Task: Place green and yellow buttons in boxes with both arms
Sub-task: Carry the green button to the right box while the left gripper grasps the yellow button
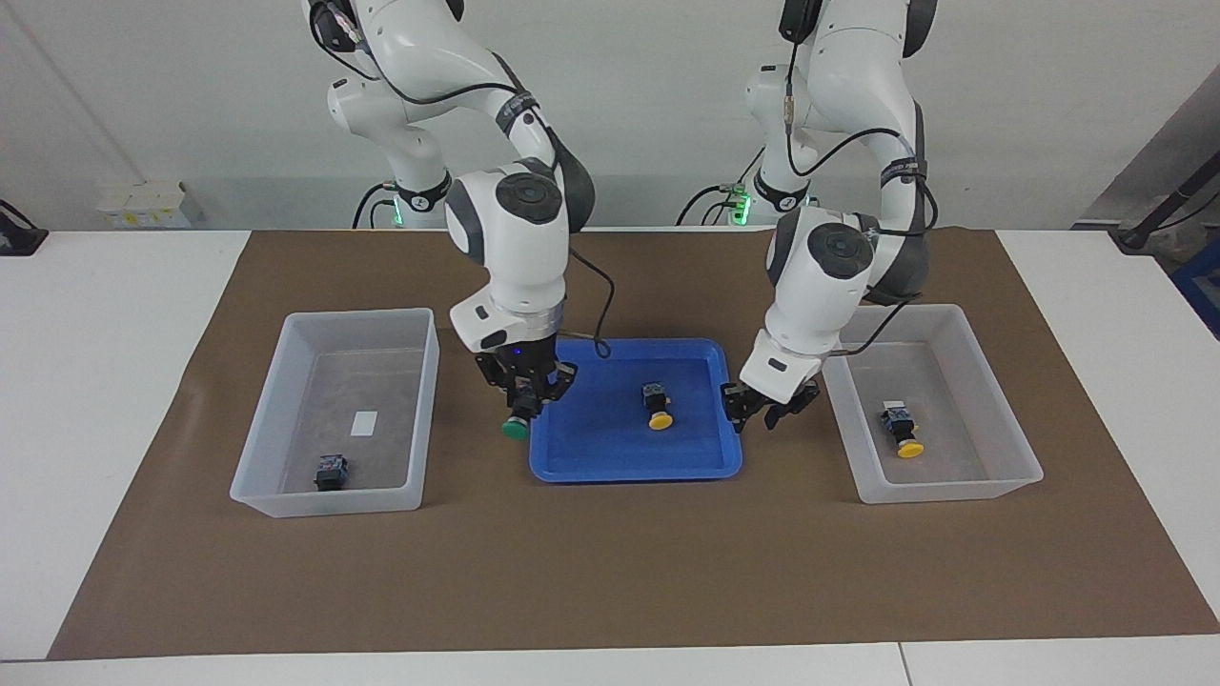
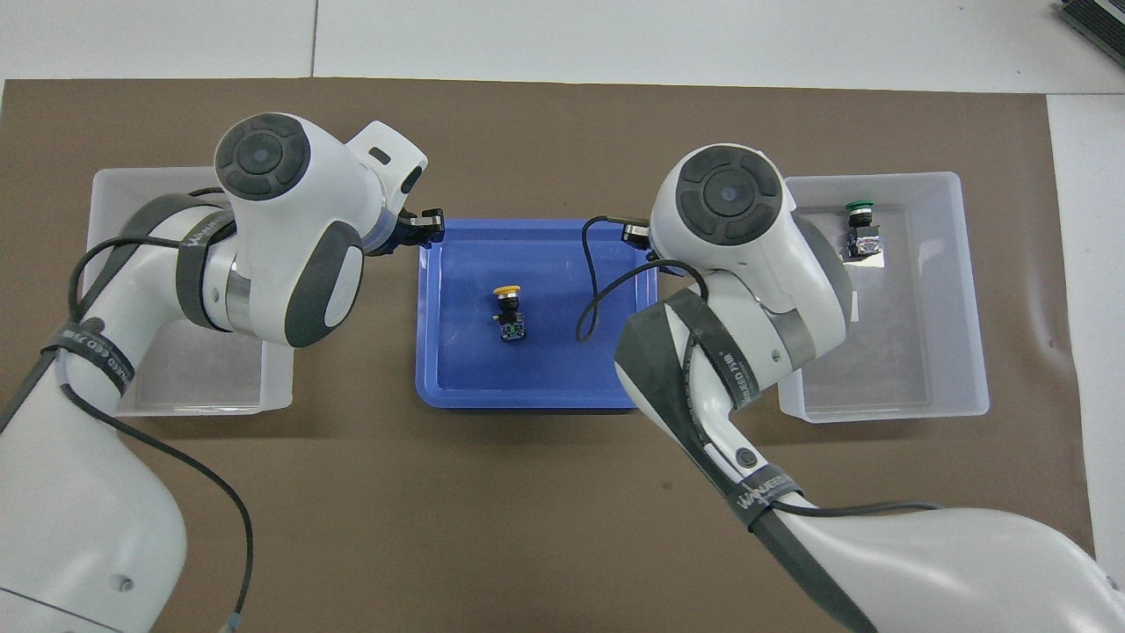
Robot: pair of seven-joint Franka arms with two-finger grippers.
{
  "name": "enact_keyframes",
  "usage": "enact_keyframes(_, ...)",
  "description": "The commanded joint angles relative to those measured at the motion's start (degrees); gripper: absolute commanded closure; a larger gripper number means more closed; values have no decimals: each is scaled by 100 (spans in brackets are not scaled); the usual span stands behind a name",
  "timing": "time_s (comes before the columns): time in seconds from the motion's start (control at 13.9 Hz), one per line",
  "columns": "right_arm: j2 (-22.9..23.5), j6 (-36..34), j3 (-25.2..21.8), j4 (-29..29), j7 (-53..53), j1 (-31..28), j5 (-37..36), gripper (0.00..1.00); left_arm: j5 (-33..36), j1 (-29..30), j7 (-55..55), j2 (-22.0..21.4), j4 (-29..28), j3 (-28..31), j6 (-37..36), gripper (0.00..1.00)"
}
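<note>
Brown matte paper sheet [image 1: 610, 572] covers the white table and carries three containers in a row. Central is a shallow glossy blue plastic tray [image 1: 629, 467] with rounded corners; one yellow-capped push-button with a blocky black-and-grey body [image 1: 657, 406] lies in it on its side. The right gripper [image 1: 519, 405], over the tray's edge toward the right arm's end, is clamped on a green-capped push-button [image 1: 516, 426], cap pointing down. The translucent whitish plastic bin at the right arm's end [image 1: 334, 495], sloped-walled, holds a second green-capped button [image 2: 860, 230] lying flat, away from the small white label. The matching bin at the left arm's end [image 1: 953, 491] holds a second yellow-capped button [image 1: 902, 431]. The left gripper [image 1: 762, 408] hangs over the tray's rim beside that bin, holding nothing; its fingers are partly open.
</note>
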Motion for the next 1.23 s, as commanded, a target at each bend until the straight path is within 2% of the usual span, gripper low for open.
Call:
enact_keyframes(0.0, -484, -23, 69, -581, -834, -445, 26, 100, 43, -356, -234, -82, -437, 81, 514, 48)
enact_keyframes(0.14, -669, -32, 61, -802, -1257, -692, 26, 100, 43, -540, -375, -73, -622, 72, 734, 45)
enact_keyframes(0.22, -766, -41, 69, -916, -1476, -858, 26, 100, 43, -646, -393, -73, -701, 81, 822, 40)
enact_keyframes(0.36, -881, -41, 69, -1136, -2318, -1114, 218, 100, 43, -787, -532, -81, -911, 81, 1059, 29)
enact_keyframes(0.5, -881, -49, 60, -1163, -2803, -1351, 483, 100, 43, -936, -787, -99, -1079, 81, 1288, 13)
enact_keyframes(0.94, -969, 240, 69, -1566, -3972, -1808, 641, 100, 43, -1182, -1105, -108, -1439, 81, 1666, 10)
enact_keyframes(1.15, -1004, 722, 69, -1883, -4386, -1976, 650, 100, 43, -1306, -1420, -99, -1571, 81, 1841, 12)
